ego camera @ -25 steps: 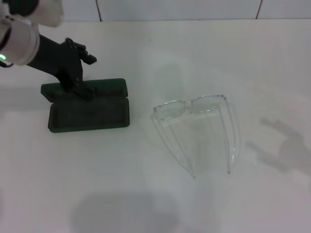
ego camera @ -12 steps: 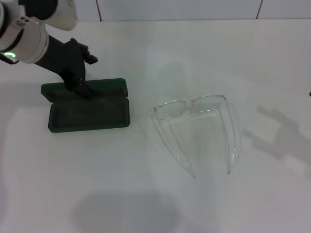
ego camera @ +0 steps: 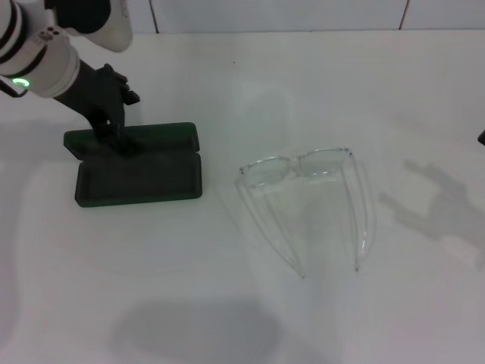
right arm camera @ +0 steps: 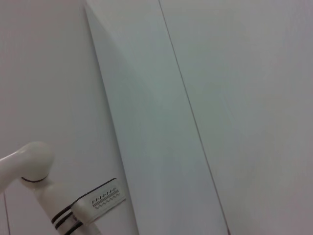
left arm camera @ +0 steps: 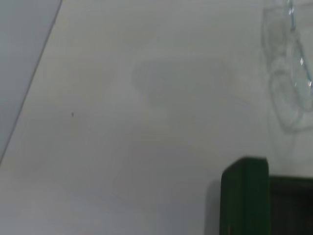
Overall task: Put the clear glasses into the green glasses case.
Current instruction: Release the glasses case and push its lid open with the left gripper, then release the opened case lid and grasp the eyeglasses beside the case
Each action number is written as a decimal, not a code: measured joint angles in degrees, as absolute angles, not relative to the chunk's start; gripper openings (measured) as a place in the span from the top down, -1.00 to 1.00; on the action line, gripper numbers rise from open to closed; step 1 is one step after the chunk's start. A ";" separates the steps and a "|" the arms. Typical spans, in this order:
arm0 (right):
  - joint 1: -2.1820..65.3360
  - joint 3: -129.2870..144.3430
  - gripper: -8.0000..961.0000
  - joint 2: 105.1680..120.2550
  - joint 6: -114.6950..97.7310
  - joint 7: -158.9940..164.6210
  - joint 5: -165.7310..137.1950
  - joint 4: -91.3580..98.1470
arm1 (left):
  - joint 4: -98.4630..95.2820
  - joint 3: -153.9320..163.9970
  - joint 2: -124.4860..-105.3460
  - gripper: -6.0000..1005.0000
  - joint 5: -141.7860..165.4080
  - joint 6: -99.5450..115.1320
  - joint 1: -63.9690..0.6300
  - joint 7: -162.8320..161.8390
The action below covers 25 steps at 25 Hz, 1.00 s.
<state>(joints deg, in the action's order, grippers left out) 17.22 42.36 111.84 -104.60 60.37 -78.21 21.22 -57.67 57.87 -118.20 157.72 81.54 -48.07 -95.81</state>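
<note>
- Head view: the green glasses case [ego camera: 139,173] lies open on the white table [ego camera: 227,303], toward the robot's left. Its tray faces up with the dark lining showing, and the lid lies flat behind it, on the far side.
- Head view: the left gripper [ego camera: 121,140] comes down from the upper left on a black wrist with a white arm section and a green light. Its tip sits over the lid, at or just above the hinge line. I cannot tell whether it touches the lid. Its fingers are spread, though they merge into one dark shape.
- Head view: the clear glasses [ego camera: 307,205] rest on the table, well apart from the case, on its right. The front faces away from the robot, and both long arms are unfolded and point toward the near edge.
- Head view: only a small dark bit of the right arm shows at the right edge; it is the tip of the right gripper.
- Left wrist view: a corner of the case and the faint outline of the glasses lenses show on the white table; none of this arm's fingers are seen.
- Right wrist view: pale wall panels and a white arm section [right arm camera: 29,166] with a label; no fingers and none of the task's things.
</note>
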 joint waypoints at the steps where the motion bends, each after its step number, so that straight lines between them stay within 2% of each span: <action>1: 17.22 42.36 -0.69 111.84 -104.60 60.37 -78.21 21.22 | -57.58 57.86 -118.20 -0.73 158.34 81.55 -48.14 -96.02; 9: 17.33 42.36 -0.68 111.86 -104.32 59.67 -77.94 21.08 | -57.47 57.83 -118.27 -0.68 161.51 83.21 -48.88 -97.57; 19: 17.39 42.62 -0.67 111.82 -102.41 58.92 -78.34 21.32 | -57.51 59.83 -119.13 0.28 161.60 84.18 -48.87 -97.60; 23: 19.10 42.99 -0.67 110.39 -100.68 58.94 -81.02 21.53 | -57.74 59.94 -119.28 0.58 161.63 84.65 -48.82 -97.62; 25: 20.86 43.00 -0.66 109.36 -100.45 60.84 -84.28 22.61 | -57.96 60.05 -119.35 0.58 161.65 85.45 -48.97 -97.65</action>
